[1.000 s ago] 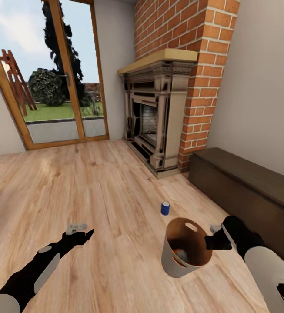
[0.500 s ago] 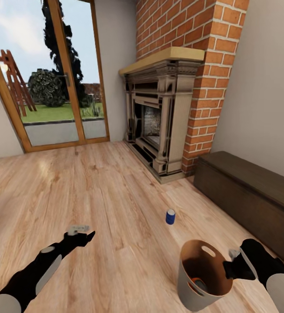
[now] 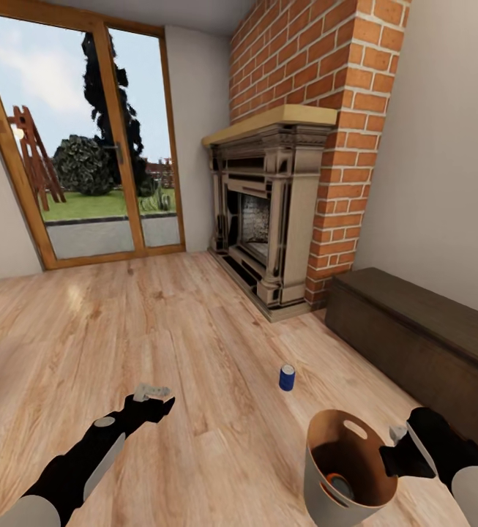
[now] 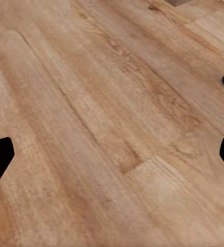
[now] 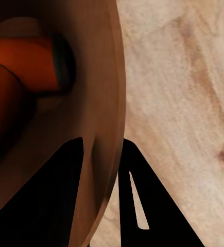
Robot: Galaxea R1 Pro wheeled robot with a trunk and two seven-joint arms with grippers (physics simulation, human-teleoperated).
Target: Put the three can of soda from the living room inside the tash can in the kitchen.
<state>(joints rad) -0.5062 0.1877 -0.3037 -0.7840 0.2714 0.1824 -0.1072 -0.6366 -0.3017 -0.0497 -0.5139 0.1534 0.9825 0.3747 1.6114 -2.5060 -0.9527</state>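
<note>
The right claw (image 3: 394,455) is pinched on the rim of the trash can (image 3: 319,479), one finger inside the wall and one outside, as seen in the right wrist view. Orange cans (image 5: 24,67) are lying in the bottom of it. The left claw (image 3: 154,394) is held spread and empty above the wood floor (image 3: 121,329). The blue can (image 3: 287,378) is standing upright on the floor, a bit ahead of the bin, between it and the brick fireplace (image 3: 268,219). Worth flagging: the bin is gripped by one edge only, so it could probably be tipped and the cans spilled if it's swung around. The blue can could also be knocked over by a sloppy reach.
</note>
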